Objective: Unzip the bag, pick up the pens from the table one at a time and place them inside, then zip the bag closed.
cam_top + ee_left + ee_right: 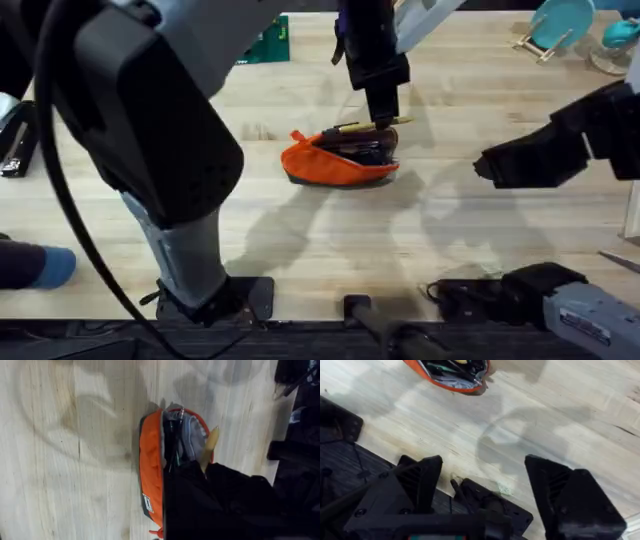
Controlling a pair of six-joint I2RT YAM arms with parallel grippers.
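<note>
One yellow-tan pen (372, 126) in left gripper (385, 112), over bag (335, 165)

The overhead view looks down and forward from above the arm bases, taking in the whole surface (300, 240). The left wrist view looks straight down from close above the bag (150, 475), which lies just beyond the left claw (210, 505). The right wrist view looks down past the right claw (485, 490), with the bag (451, 375) farther off. All three views share the bag (338, 160).
</note>
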